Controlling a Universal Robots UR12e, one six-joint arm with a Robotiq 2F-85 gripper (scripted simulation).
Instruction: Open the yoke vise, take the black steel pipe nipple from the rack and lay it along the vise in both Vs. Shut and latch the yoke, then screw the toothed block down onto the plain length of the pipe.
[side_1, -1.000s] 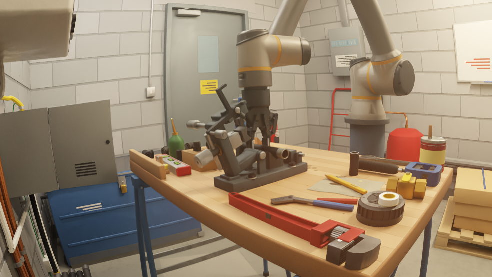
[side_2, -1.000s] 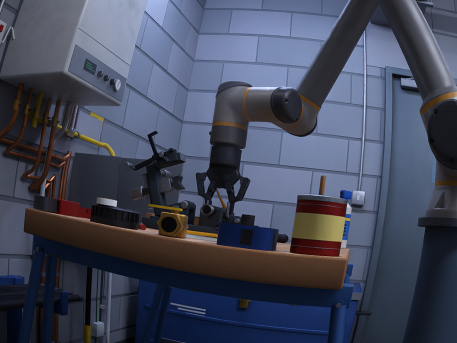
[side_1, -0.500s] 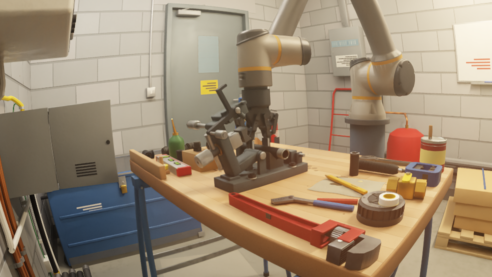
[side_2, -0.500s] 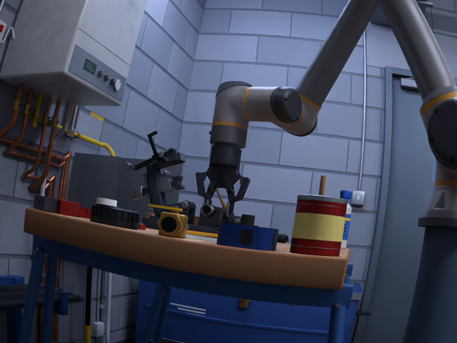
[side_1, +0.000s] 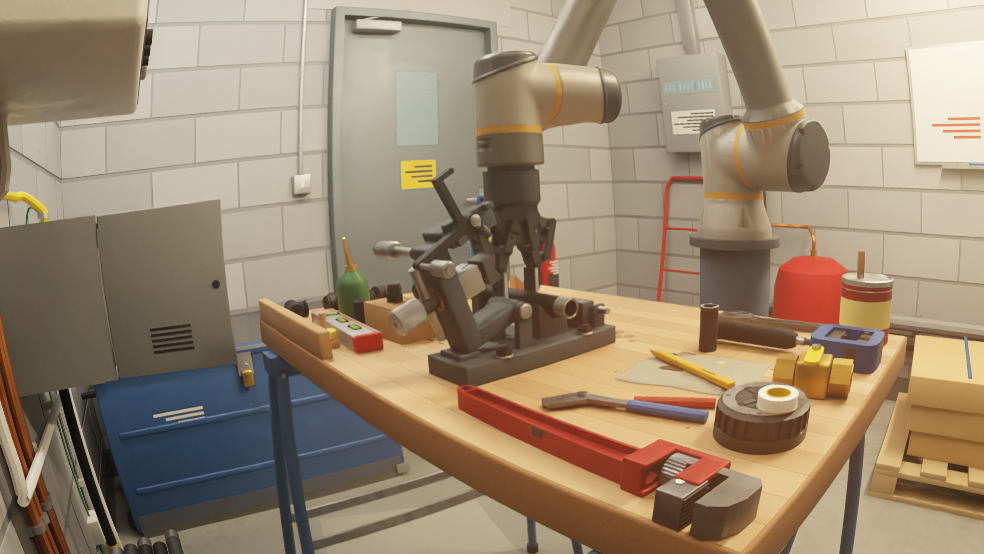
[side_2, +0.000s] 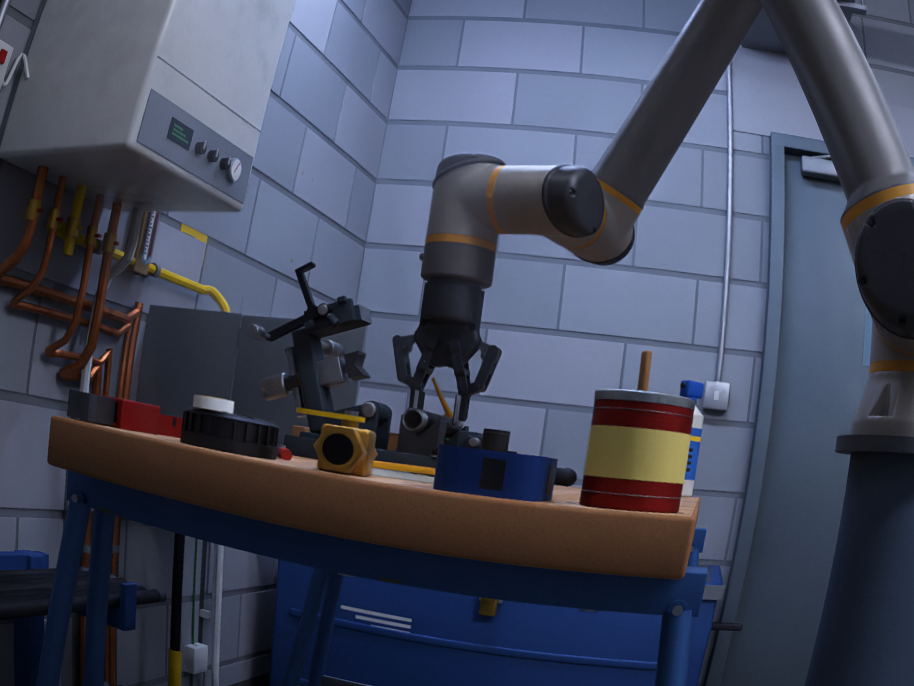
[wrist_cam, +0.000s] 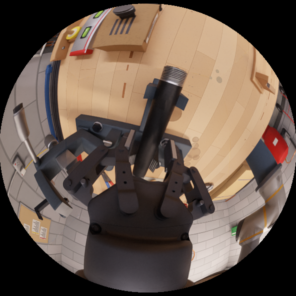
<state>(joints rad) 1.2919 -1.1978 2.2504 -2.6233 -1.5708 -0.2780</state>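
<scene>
In the middle of the workbench the yoke vise (side_1: 509, 330) has its yoke (side_1: 447, 275) swung open and tilted back toward the left, screw handle pointing out to the side. The black steel pipe nipple (wrist_cam: 158, 116) lies along the vise base, its threaded end resting in the far V support (wrist_cam: 165, 95) and its open end (side_1: 564, 307) facing the right side of the bench. My gripper (wrist_cam: 149, 149) hangs directly above the pipe's plain length, open and holding nothing, with a finger on either side of it (side_2: 443, 402).
A wooden rack block (wrist_cam: 124, 30) sits behind the vise with a spirit level (side_1: 348, 330) and a green oil can (side_1: 352, 285). In front lie a red pipe wrench (side_1: 606, 454), a pair of pliers, a pencil, a threading die, brass fitting, blue block and a striped can (side_2: 638, 450).
</scene>
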